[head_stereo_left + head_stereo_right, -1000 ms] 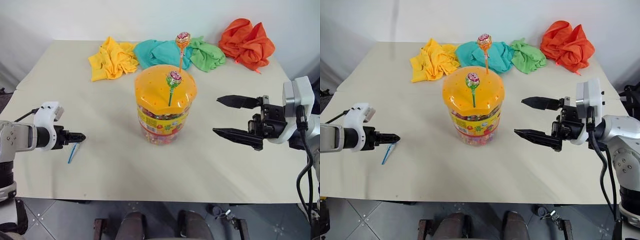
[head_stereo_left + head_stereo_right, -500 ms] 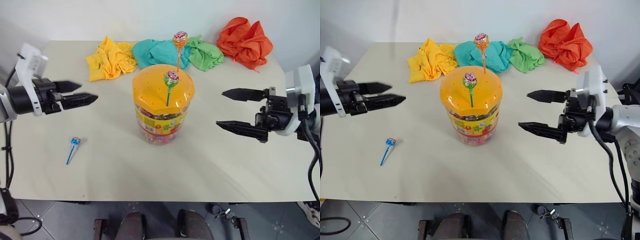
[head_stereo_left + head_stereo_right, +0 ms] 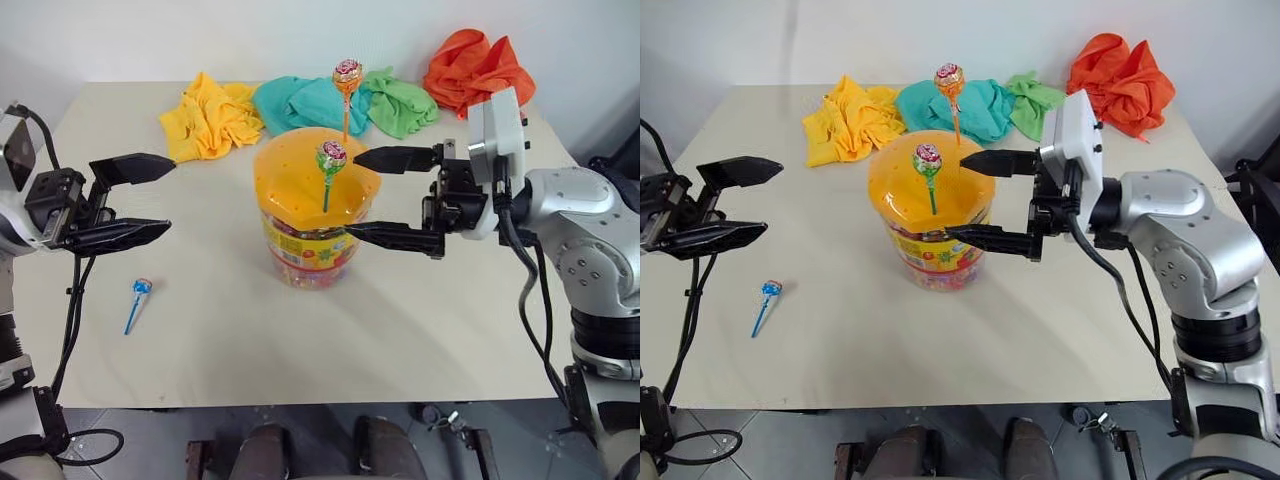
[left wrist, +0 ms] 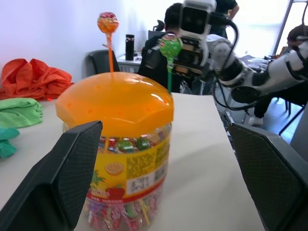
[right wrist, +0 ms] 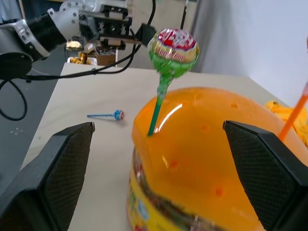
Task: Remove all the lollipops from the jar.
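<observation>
Jar [image 3: 312, 215] lid partly hidden behind right gripper's [image 3: 351, 193] spread, empty fingers; left gripper [image 3: 170, 196] likewise spread, empty.

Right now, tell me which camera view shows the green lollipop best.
The right wrist view: the green lollipop is large there, its stick entering a hole in the jar lid. The left wrist view shows it against the right pincer's housing. The eye views show it small, just left of the open right pincer fingers.
</observation>
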Tool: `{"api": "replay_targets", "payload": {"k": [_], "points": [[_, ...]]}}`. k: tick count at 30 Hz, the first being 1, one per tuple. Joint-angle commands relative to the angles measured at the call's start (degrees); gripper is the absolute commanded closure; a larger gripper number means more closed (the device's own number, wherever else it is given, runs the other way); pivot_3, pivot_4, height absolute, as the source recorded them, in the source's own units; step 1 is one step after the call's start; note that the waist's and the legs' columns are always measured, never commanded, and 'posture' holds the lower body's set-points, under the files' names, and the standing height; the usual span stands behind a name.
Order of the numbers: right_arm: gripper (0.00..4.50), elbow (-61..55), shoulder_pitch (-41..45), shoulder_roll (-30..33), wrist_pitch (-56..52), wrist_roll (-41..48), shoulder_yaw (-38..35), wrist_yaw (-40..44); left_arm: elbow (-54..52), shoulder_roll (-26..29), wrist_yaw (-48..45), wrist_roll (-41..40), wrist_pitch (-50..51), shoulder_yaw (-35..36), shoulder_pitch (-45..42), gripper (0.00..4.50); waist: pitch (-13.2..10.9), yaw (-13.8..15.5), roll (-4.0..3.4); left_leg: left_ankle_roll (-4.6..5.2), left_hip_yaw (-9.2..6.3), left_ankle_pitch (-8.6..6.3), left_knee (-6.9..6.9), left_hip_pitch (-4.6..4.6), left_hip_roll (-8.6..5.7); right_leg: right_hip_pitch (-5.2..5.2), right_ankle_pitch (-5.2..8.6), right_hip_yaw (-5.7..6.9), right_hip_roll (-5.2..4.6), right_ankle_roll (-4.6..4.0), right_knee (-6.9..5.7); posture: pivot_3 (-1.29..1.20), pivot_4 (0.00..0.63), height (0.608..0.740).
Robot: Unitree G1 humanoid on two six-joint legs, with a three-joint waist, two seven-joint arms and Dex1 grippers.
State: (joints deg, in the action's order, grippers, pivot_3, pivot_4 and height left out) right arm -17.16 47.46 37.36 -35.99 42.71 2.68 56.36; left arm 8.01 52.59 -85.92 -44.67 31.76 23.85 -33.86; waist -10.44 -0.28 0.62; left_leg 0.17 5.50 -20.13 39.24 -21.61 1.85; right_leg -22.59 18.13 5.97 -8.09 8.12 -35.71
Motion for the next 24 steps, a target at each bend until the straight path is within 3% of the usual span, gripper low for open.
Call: {"api": "replay_targets", "payload": {"k": [1, 4, 15, 24], "points": [[0.19, 2.22, 4.0, -2.87, 0.89, -2.51, 4.14, 2.43, -1.57, 0.83, -0.41, -0.79, -2.18, 2.36, 2.27, 0.0, 0.0, -0.23, 0.0, 0.0, 0.01, 0.0, 0.0, 0.01, 0.0, 0.0, 0.0, 0.0, -0.01, 0.0, -0.02, 0.0, 0.15, 0.74], [0.92, 4.53, 6.22, -4.74, 0.66, -3.76, 5.68, 3.52, -3.58, 0.31, 0.76, -2.61, -1.82, 3.36, 3.3, 0.0, 0.01, -0.55, 0.01, 0.0, 0.0, 0.0, 0.0, 0.01, 0.0, -0.02, 0.0, 0.02, -0.02, 0.0, -0.08, 0.0, 0.15, 0.74], [4.48, 8.94, 11.33, -7.66, 1.51, -4.85, 3.37, 5.57, -7.29, -0.05, 3.5, -5.72, -1.55, 5.48, 6.7, 0.0, 0.02, -1.48, 0.02, 0.0, -0.09, 0.0, 0.01, 0.01, -0.01, -0.02, 0.0, 0.14, -0.08, -0.01, -0.17, 0.0, 0.15, 0.74], [4.48, 14.47, 16.16, -10.26, -0.87, -0.47, -5.53, -0.25, -6.11, -1.11, 3.6, -8.03, -1.49, 4.29, 4.13, 0.0, 0.02, -1.42, 0.02, 0.0, -0.09, 0.0, 0.02, 0.01, -0.02, -0.02, -0.01, 0.13, -0.09, -0.01, -0.17, 0.0, 0.15, 0.74]]}}
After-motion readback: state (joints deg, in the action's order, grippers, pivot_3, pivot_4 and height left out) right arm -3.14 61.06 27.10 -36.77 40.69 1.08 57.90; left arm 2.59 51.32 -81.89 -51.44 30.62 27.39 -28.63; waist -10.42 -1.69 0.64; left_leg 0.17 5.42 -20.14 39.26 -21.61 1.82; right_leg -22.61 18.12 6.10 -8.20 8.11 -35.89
